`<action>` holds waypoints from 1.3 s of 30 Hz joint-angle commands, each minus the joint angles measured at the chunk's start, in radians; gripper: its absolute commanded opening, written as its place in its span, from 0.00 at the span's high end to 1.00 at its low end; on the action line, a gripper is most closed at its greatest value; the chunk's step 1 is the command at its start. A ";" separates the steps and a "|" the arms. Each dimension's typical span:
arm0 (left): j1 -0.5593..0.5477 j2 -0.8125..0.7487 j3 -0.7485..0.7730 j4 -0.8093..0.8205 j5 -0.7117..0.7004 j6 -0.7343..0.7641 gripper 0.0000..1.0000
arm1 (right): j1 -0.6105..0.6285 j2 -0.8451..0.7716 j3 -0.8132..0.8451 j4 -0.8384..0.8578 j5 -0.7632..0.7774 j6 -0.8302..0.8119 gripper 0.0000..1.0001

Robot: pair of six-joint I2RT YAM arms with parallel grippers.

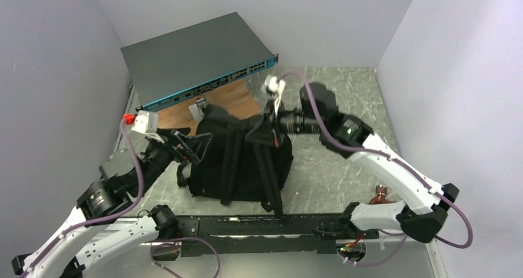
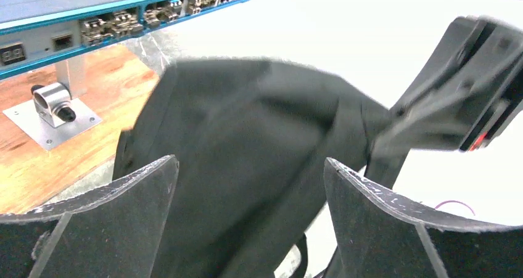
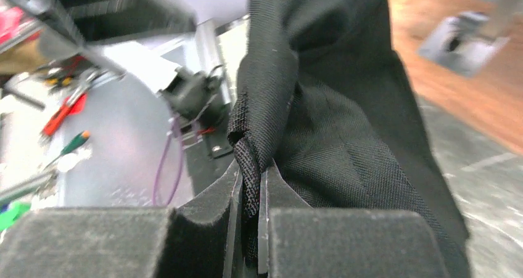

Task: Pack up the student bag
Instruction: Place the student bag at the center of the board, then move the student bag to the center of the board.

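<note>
One student bag (image 1: 240, 161): black, soft, coarse-woven fabric, slumped and lumpy. It lies mid-table on the grey marbled table (image 1: 345, 167), with its far end held up in the air, just in front of the network switch (image 1: 197, 59). Long flat black straps (image 1: 268, 173) run down its top side; they overlap, so I can't get a sure count.

My right gripper (image 3: 250, 179) is pinched closed on a bunched fold of the bag's fabric at the far edge. The fold is squeezed between my two dark matte pads (image 3: 280, 195) and stands raised above the rest of the bag.

My left gripper (image 2: 250, 167) is spread wide and grasps nothing. It has two flat black triangular fingers (image 2: 123, 198) with scuffed pale edges. It sits at the bag's left side, the fabric showing between the fingers; I can't tell if it touches.

One switch: a flat rigid box, grey top, blue front strip with rows of ports. One wooden board, orange-brown grain. One small shiny metal bracket (image 2: 52, 108) on a square plate stands on the board.
</note>
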 commanded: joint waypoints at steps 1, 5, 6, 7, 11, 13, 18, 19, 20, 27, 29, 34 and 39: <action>0.003 -0.128 -0.043 -0.025 -0.046 -0.013 0.07 | 0.116 -0.152 -0.355 0.393 -0.213 0.088 1.00; 0.002 -0.242 -0.036 -0.075 -0.097 -0.013 0.08 | 0.269 -0.126 -0.372 0.360 -0.112 0.030 0.83; 0.002 -0.258 -0.025 -0.092 -0.117 -0.017 0.08 | 0.279 -0.104 -0.348 0.325 -0.092 0.011 0.79; 0.003 -0.266 -0.012 -0.108 -0.126 -0.021 0.08 | 0.282 -0.088 -0.333 0.304 -0.069 -0.007 0.75; 0.002 -0.240 0.049 -0.192 -0.135 -0.032 0.06 | 0.282 -0.040 -0.275 0.264 0.049 -0.016 0.54; 0.002 -0.208 0.075 -0.230 -0.123 -0.043 0.06 | 0.283 -0.029 -0.240 0.247 0.130 -0.028 0.54; 0.003 -0.165 0.065 -0.204 -0.074 -0.034 0.05 | 0.281 0.013 -0.090 0.166 0.242 -0.109 0.59; 0.003 -0.162 0.060 -0.186 -0.067 -0.030 0.05 | 0.281 0.026 -0.052 0.150 0.247 -0.129 0.60; 0.002 -0.158 0.056 -0.174 -0.064 -0.026 0.05 | 0.282 0.037 -0.023 0.139 0.247 -0.144 0.61; 0.002 -0.116 0.083 -0.141 -0.010 0.036 0.03 | 0.305 0.077 0.024 0.107 0.153 -0.220 1.00; 0.002 -0.097 0.098 -0.157 -0.017 0.043 0.03 | 0.309 0.070 0.026 0.134 0.277 -0.226 1.00; 0.002 -0.054 0.109 -0.170 -0.006 0.029 0.02 | 0.245 0.031 0.062 0.283 0.675 -0.225 1.00; 0.003 0.000 0.089 -0.119 0.064 0.010 0.02 | 0.173 0.098 0.315 0.247 1.008 -0.376 1.00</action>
